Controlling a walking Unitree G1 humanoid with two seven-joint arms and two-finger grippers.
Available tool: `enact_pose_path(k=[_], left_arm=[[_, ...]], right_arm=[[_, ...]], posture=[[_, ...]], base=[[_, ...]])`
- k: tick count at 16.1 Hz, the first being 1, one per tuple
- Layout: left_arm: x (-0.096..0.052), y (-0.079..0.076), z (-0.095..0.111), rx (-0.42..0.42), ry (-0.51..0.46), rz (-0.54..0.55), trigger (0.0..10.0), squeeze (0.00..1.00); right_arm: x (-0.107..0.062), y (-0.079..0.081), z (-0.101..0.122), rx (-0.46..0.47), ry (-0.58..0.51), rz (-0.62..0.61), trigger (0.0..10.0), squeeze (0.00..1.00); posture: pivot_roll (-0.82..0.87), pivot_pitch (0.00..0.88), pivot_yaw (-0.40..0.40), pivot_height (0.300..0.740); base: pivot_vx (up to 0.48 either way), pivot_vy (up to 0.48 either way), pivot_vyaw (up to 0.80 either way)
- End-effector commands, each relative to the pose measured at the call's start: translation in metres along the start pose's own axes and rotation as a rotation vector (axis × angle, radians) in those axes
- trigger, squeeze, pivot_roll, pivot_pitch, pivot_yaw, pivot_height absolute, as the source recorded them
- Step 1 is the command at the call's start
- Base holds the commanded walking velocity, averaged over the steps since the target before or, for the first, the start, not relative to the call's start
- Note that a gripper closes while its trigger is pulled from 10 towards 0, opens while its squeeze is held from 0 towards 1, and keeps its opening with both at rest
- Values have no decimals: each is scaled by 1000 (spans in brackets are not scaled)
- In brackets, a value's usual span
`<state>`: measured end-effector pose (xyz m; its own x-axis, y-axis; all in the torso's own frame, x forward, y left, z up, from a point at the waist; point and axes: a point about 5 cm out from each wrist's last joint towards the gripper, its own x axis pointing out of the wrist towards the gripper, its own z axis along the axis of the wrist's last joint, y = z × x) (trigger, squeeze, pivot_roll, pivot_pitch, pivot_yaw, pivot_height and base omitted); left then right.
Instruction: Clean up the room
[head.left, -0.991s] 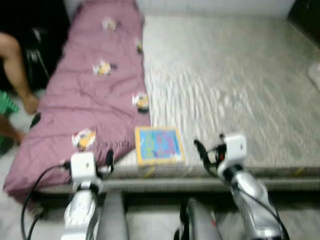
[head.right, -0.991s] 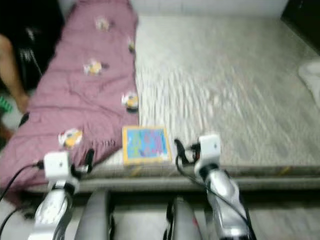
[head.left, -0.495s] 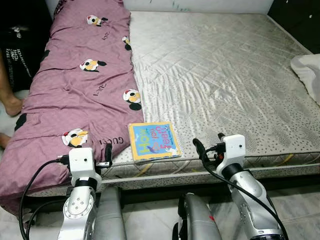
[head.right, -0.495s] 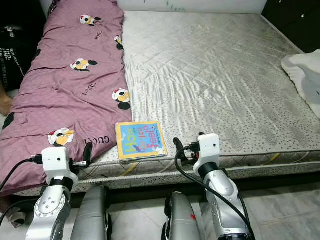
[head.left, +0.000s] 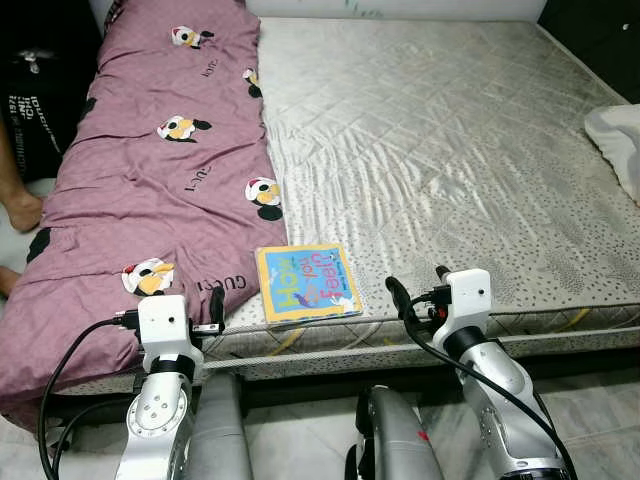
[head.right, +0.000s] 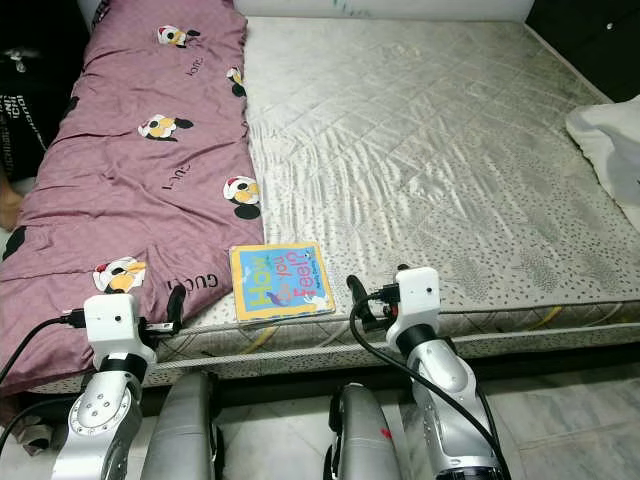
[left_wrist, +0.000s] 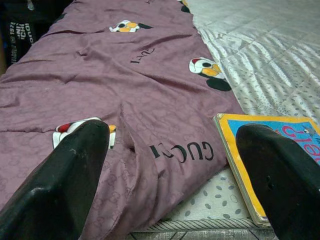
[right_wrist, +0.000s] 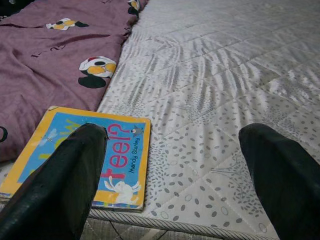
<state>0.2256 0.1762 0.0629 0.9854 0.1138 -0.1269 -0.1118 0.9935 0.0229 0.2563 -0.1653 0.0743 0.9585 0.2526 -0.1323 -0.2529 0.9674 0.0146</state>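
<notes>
Item: flat square children's board book with yellow border and blue cover (head.left: 307, 283), lying face up at the near edge of the bed, between the two grippers and just ahead of both.
Book edges: one side touches or slightly overlaps the hem of the purple quilted blanket with cartoon-mouse prints (head.left: 160, 190); the near edge sits close to the mattress lip.
Right gripper (head.right: 377, 290): fingers spread wide and empty, hovering at the mattress edge; the book lies just ahead of it and to its left-finger side.
Left gripper (left_wrist: 175, 180): fingers likewise spread and holding nothing, poised over the blanket hem; the book corner lies toward its right finger.
Step in hand (judgement): picking up the book as the loose item to tidy away.
Method (judgement): the book lies flat, so a top pinch finds little to bite on; better to slide one finger under the near edge at the mattress lip, or nudge the book to overhang, then close across its thickness.
Caution (judgement): keep the blanket hem out of the grasp; a finger pressing into the soft mattress may tilt the book away.
Support: grey-silver quilted mattress (head.left: 450, 150), bare beyond the book.
Periphery: white cloth (head.left: 620, 140) far right of the right gripper; a person's bare foot (head.left: 22, 210) on the floor well left of the left gripper.
</notes>
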Motion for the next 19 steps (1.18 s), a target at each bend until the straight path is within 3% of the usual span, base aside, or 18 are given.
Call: enact_pose_path(k=[1, 8, 13, 19], left_arm=[[4, 6, 0, -14, 5, 43, 10000, 0], [8, 10, 1, -22, 6, 68, 10000, 0], [12, 11, 2, -25, 6, 74, 10000, 0], [23, 20, 11, -45, -28, 106, 10000, 0]], right_arm=[[-5, -4, 2, -15, -3, -1, 10000, 0], [-7, -6, 2, -21, -6, -5, 10000, 0], [-8, -7, 3, -25, -5, -5, 10000, 0], [-9, -10, 2, -32, -1, -13, 10000, 0]], posture=[[-23, 143, -63, 607], [-24, 142, -62, 607], [-28, 147, -66, 557], [-30, 145, -72, 557]], base=[[0, 0, 0], [0, 0, 0], [0, 0, 0], [0, 0, 0]])
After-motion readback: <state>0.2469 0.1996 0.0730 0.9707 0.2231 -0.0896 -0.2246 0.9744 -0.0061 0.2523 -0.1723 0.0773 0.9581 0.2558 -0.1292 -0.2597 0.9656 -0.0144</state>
